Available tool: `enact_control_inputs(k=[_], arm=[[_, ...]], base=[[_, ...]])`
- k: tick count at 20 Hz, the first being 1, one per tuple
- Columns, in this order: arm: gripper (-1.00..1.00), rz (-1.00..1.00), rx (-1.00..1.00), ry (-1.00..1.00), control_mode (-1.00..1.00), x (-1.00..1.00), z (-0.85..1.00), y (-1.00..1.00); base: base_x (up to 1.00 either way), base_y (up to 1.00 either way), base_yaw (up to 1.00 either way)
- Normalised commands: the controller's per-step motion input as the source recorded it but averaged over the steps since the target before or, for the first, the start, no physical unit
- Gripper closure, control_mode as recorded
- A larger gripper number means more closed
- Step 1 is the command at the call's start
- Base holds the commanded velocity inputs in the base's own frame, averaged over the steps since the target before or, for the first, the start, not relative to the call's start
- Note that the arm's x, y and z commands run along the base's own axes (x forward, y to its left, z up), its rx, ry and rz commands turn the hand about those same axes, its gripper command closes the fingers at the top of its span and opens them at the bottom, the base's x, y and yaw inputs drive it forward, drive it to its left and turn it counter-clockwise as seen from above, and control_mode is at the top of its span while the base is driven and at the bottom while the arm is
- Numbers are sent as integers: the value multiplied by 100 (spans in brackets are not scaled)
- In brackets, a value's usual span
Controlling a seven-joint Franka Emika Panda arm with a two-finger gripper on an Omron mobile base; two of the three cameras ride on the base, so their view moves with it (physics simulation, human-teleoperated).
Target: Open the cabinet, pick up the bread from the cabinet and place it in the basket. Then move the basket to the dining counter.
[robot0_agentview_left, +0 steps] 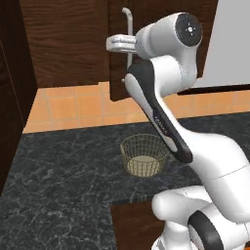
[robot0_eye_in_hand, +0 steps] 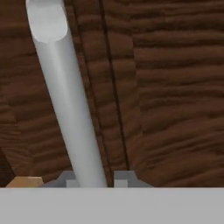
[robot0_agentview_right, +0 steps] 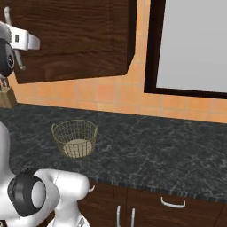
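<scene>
Open counter below, partly open cabinet above

The basket (robot0_agentview_left: 144,155) stands alone mid-counter (robot0_agentview_left: 63,166) with bare room all around; a knife block (robot0_agentview_right: 6,96) sits at the back edge. The cabinet (robot0_agentview_left: 68,39) door, partly open, blocks its inside.

The arm (robot0_agentview_left: 166,117) consists of glossy white rounded link shells with dark grey joint bands, a round dark end cap with pale screw dots at the upper joint, and a pale grey tool (robot0_agentview_left: 117,44).
</scene>
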Motion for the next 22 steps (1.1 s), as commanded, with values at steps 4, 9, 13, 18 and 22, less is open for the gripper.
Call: enact_control_inputs(k=[4, 9, 13, 18, 22], arm=[[100, 34, 13, 0, -100, -100, 19, -62], [100, 40, 17, 0, -100, -100, 15, -80], [100, 41, 14, 5, -100, -100, 13, -83], [100, 41, 6, 4, -100, -86, -1, -77], [100, 34, 0, -6, -100, -27, -23, -73]], base=[[0, 0, 0], [0, 0, 0], [0, 0, 0], [0, 0, 0], [0, 0, 0]])
